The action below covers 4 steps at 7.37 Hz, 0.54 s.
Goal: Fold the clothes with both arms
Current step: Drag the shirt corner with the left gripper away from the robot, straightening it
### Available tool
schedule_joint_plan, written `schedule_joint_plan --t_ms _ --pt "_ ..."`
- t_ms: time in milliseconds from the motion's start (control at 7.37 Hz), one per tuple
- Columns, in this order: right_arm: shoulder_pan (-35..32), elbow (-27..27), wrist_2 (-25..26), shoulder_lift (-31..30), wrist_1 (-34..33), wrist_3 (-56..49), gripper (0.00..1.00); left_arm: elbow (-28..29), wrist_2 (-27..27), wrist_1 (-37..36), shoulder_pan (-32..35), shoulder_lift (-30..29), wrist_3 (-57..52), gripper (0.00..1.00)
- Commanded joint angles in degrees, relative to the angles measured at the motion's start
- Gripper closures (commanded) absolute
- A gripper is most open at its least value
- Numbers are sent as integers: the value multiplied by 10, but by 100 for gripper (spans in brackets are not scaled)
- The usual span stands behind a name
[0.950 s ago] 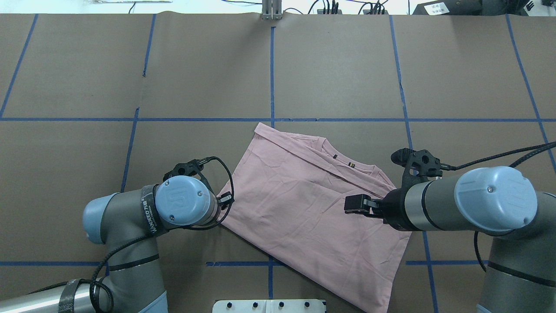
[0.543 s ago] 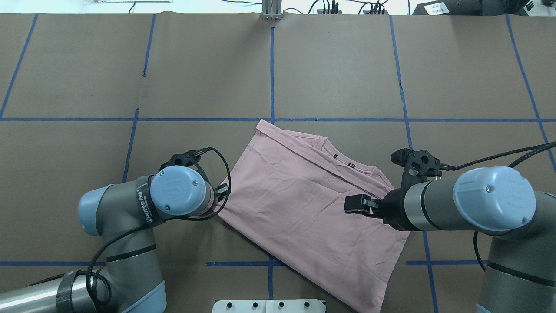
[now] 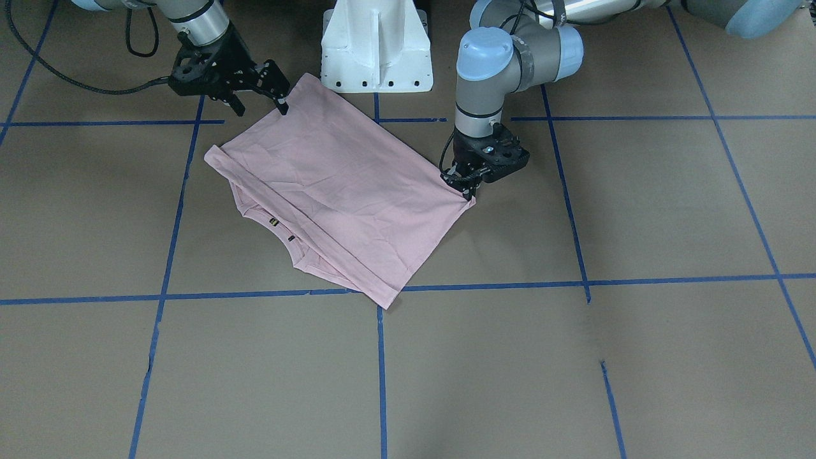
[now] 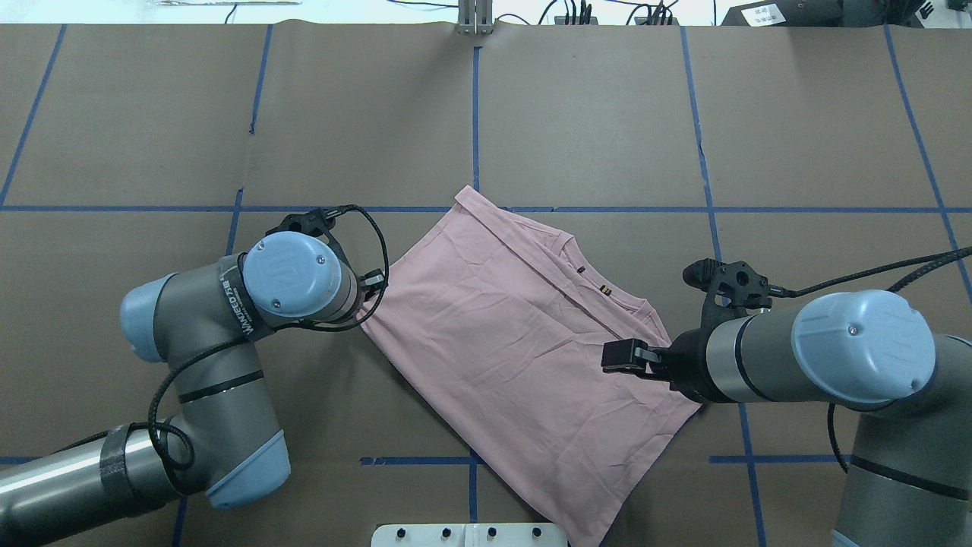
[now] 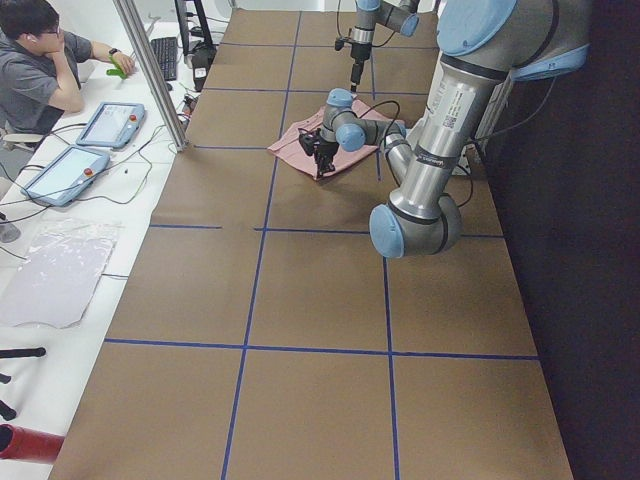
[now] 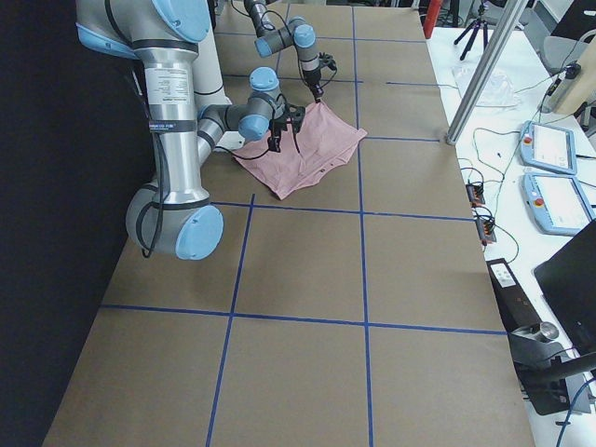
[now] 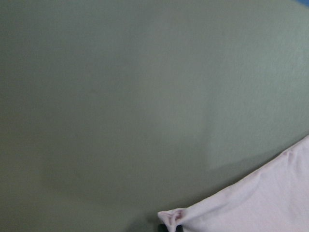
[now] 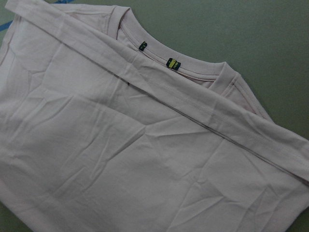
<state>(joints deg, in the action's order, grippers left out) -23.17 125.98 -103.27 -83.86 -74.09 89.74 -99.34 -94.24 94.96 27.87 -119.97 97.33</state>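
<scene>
T-shirt (image 4: 501, 342) lies folded once under my spread right fingers (image 3: 278, 95); left fingers (image 3: 463, 183) pinch its corner. More folds remain, I reckon.

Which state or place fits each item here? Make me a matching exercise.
1 left gripper
2 right gripper
3 yellow-marked neck label
4 white pedestal

A open above the T-shirt
B pinching a T-shirt corner
C inside the collar, facing up
D at the table's robot-side edge

Pairs: 1-B, 2-A, 3-C, 4-D
</scene>
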Motion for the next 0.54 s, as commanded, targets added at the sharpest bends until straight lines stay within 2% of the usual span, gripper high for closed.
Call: schedule_joint_plan --t_ms 0,407 --pt "-3 0 0 0 0 0 0 55 13 53 59 -21 -70 100" --pt "-10 -4 1 -1 0 0 0 184 33 135 91 -97 -108 100"
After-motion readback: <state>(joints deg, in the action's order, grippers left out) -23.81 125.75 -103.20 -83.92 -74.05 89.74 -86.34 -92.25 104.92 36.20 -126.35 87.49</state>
